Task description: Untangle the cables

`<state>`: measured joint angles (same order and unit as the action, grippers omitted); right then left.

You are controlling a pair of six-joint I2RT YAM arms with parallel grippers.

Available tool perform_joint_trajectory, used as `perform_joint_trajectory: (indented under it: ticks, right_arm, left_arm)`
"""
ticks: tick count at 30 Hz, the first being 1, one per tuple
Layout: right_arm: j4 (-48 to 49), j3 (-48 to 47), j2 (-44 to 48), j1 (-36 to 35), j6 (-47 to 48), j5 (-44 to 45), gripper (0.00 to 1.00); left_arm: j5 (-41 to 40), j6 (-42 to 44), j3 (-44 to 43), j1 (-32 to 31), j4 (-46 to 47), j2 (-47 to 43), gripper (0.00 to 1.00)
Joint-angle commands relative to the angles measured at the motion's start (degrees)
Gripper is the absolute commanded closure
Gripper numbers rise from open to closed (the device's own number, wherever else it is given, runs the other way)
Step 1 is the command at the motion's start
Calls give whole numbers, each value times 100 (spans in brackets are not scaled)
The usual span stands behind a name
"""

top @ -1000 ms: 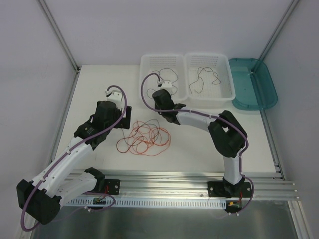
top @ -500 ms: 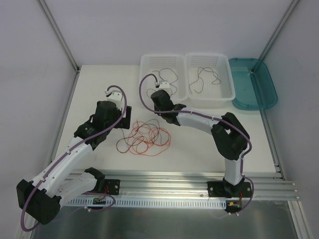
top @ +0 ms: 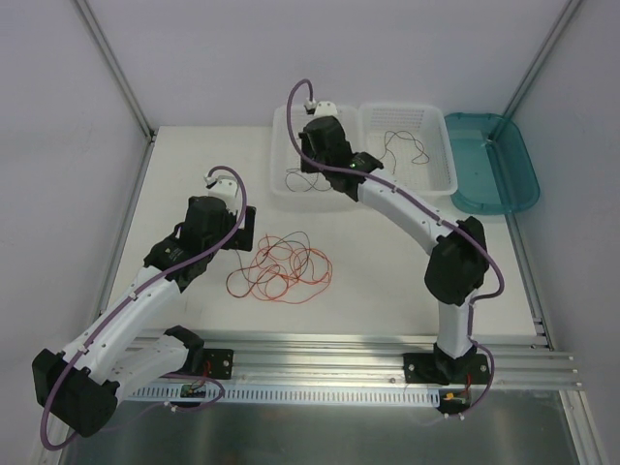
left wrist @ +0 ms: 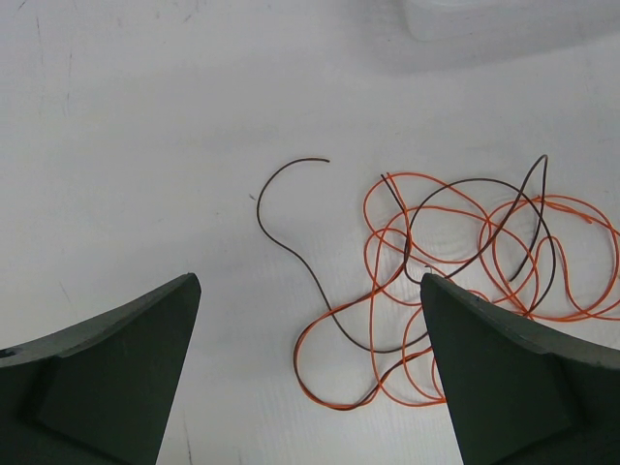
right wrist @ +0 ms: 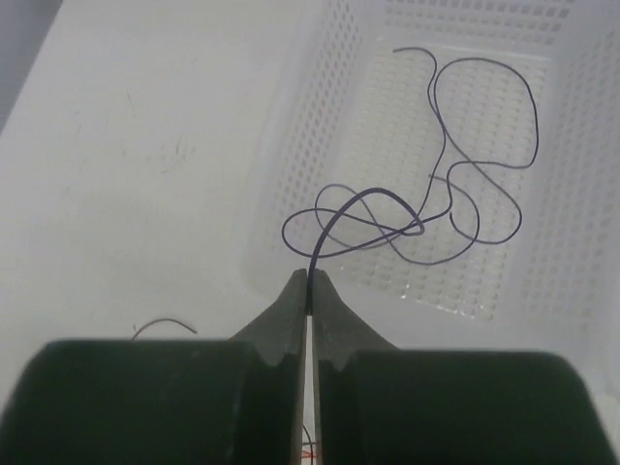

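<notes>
Right gripper [right wrist: 310, 281]: jaws have come together within the last second and now pinch one end of a dark cable [right wrist: 418, 229]; the strand rises from between the fingertips. Over the same second the right arm has left the near lip of the left basket [top: 281, 126] and reached higher and farther over it. The rest of the dark cable lies in loose loops on the basket's perforated floor. Judgement: this strand is already free of the others and is being handled inside the basket; whether it gets shifted or released, cannot tell

Left gripper [left wrist: 310, 286]: jaws spread wide, nothing between them, hovering where it was, well above the table

Tangle of cables [top: 281, 271]: mostly orange loops with dark strands threaded through, on the table between the two arms, well apart from the baskets. It looks unchanged from a second ago. One dark strand [left wrist: 291, 242] trails a free end off to one side in the left wrist view. Judgement: the bulk of the untangling is still to do

Second basket [top: 448, 160], touching the first, holds another dark cable [top: 402, 150] lying alone. Teal tray [top: 518, 179] sits just beyond it

Surface: white matte table [top: 194, 165], faintly scuffed. Room: pale grey walls, aluminium struts [top: 116, 68], slotted rail [top: 320, 349] at the near edge carrying both arm bases
</notes>
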<state>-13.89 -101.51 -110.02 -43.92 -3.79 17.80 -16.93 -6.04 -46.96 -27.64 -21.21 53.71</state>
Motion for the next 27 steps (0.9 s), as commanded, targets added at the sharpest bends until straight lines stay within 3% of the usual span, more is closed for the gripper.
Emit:
perform_joint_trajectory:
  ticks: [1,8,12,20,27]
  right_arm:
    - [-202,-728,-555,541,37,-619,99]
    - [-228,-1432,-1689,1113,-8,-1261,95]
    - [-395,-1538,-1813,1228,71,-1437,83]
    - [-360,-950,-804,1202,335,-1718,46]
    - [-745,-317,408,930,843,-2342,33]
  left_arm:
    - [102,-37,11,48,170,-63,1]
    - [84,-20,29,48,179,-45,1]
    - [137,-20,20,48,170,16,1]
    - [155,-11,11,48,170,-1,1]
    - [155,-2,3,48,170,-45,1]
